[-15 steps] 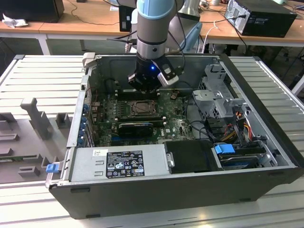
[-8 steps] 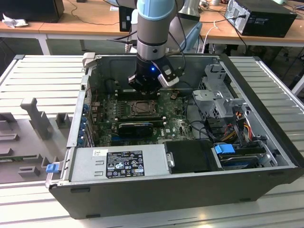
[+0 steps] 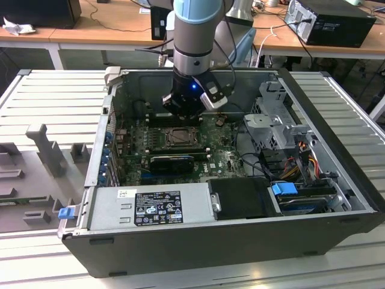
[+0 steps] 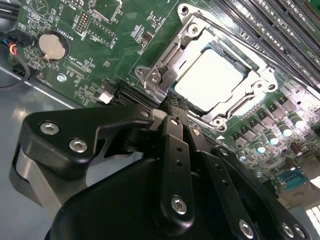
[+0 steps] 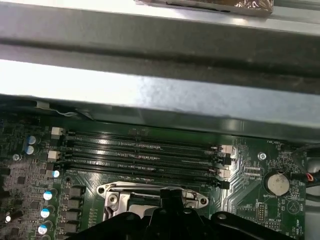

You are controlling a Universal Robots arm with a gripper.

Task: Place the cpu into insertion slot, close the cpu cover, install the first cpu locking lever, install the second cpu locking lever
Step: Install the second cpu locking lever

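Observation:
The cpu [image 4: 210, 80] lies with its pale face up in the insertion slot [image 4: 150, 75] on the green board. The silvery cpu cover [image 4: 167, 57] lies flat around it, framing the chip. My gripper [image 4: 173, 106] is shut, its two black fingers pressed together with the tips at the socket's edge, beside a corner of the frame. In the exterior view my gripper [image 3: 183, 113] hangs over the far side of the insertion slot [image 3: 179, 137]. In the first wrist view my gripper [image 5: 170, 194] sits at the socket's metal rim [image 5: 112, 192]. I cannot tell whether the tips pinch a lever.
Long black memory slots [image 5: 145, 155] run behind the socket, below the case wall [image 5: 150, 100]. A coin battery [image 4: 52, 47] sits on the board. A black card [image 3: 171, 162], the grey power supply [image 3: 150, 208] and a drive cage [image 3: 274, 126] crowd the case.

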